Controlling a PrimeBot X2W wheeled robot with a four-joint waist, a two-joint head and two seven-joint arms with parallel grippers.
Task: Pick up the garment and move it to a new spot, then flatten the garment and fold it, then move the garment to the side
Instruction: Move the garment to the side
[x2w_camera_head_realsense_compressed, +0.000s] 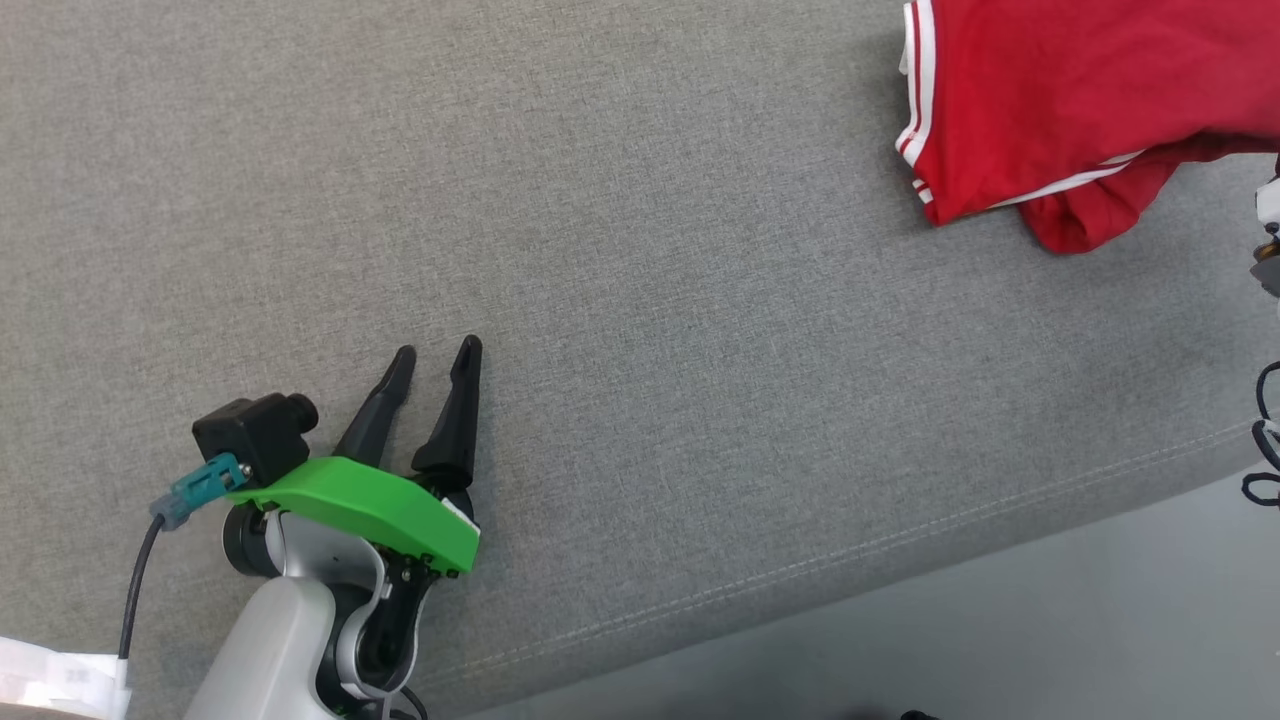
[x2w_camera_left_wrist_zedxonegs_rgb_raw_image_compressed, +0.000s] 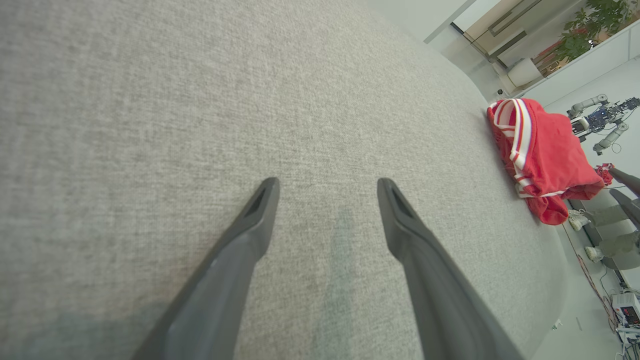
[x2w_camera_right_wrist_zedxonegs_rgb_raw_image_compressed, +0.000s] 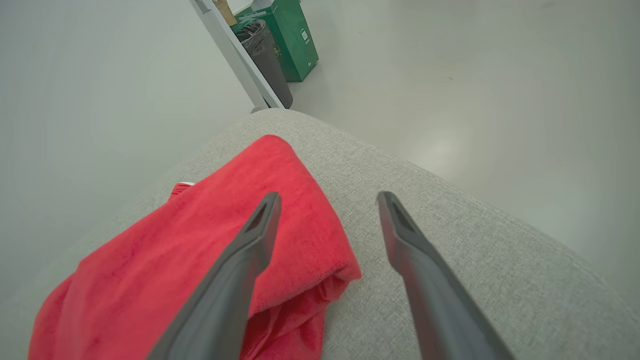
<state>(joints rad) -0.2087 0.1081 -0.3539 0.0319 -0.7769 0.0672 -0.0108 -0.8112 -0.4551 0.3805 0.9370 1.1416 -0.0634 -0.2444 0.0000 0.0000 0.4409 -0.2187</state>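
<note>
Nearest to the head camera is the left gripper (x2w_camera_head_realsense_compressed: 437, 350), low over the grey cushion (x2w_camera_head_realsense_compressed: 650, 300), close to its front edge on the left part. Its two dark fingers stand moderately apart and they hold nothing; in the left wrist view there is bare grey cloth between them. I cannot tell if the tips touch the cloth.

The cushion is the biggest thing. A stitched seam runs along its front edge, and past this edge lies a pale floor (x2w_camera_head_realsense_compressed: 1000, 640).

The red garment (x2w_camera_head_realsense_compressed: 1040, 100), with white stripes along one border, lies bunched and partly folded over itself on the far right part of the cushion, well apart from the left gripper. In the right wrist view it lies near a rounded corner of the cushion.

The right gripper (x2w_camera_right_wrist_zedxonegs_rgb_raw_image_compressed: 328, 197) is at the garment's edge. Its fingers are wide apart and grip nothing. One finger is in front of the red cloth, the other in front of bare cushion just beside it. I cannot tell if either finger touches.

On the left wrist sit a bright green cover (x2w_camera_head_realsense_compressed: 370, 505) and a small black camera (x2w_camera_head_realsense_compressed: 255, 432) with a cable.

On the floor past the rounded corner stand a green box (x2w_camera_right_wrist_zedxonegs_rgb_raw_image_compressed: 285, 40) and, just beside it, a dark bin (x2w_camera_right_wrist_zedxonegs_rgb_raw_image_compressed: 265, 55).
</note>
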